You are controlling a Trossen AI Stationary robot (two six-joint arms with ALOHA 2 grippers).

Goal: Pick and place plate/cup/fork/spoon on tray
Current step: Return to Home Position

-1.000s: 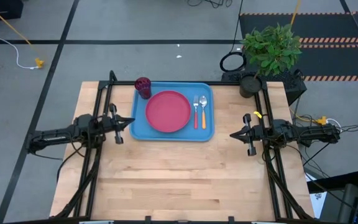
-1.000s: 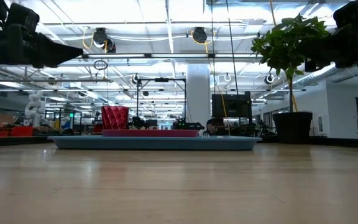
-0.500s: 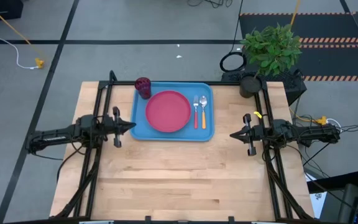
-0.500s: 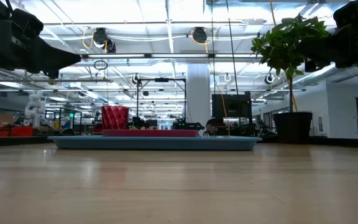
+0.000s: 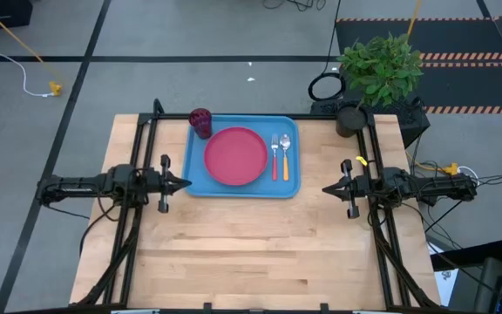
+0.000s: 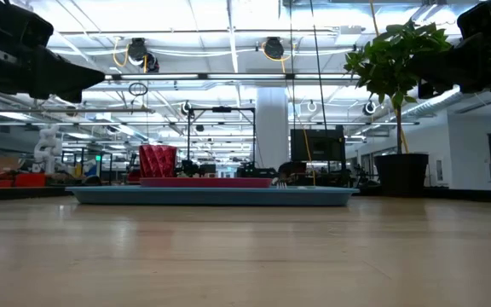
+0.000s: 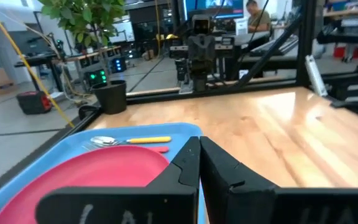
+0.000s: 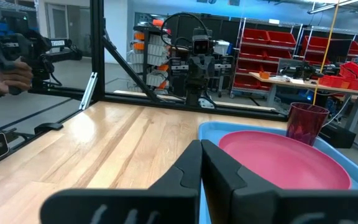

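Observation:
The light blue tray lies at the table's far middle. On it rest the pink-red plate, the dark red cup upright at its far left corner, and the red-handled fork and orange-handled spoon side by side at its right. My left gripper is shut and empty, hovering just left of the tray's near left corner. My right gripper is shut and empty, hovering right of the tray. The left wrist view shows plate, spoon and tray; the right wrist view shows plate and cup.
A potted plant stands at the table's far right corner. Black frame rails run along both sides of the table. The near half of the wooden table is bare. A person's hand holds a controller beyond the table.
My left gripper has drawn back a little toward the table's near edge, staying shut and beside the tray's left corner. The right arm and all tableware have kept still.

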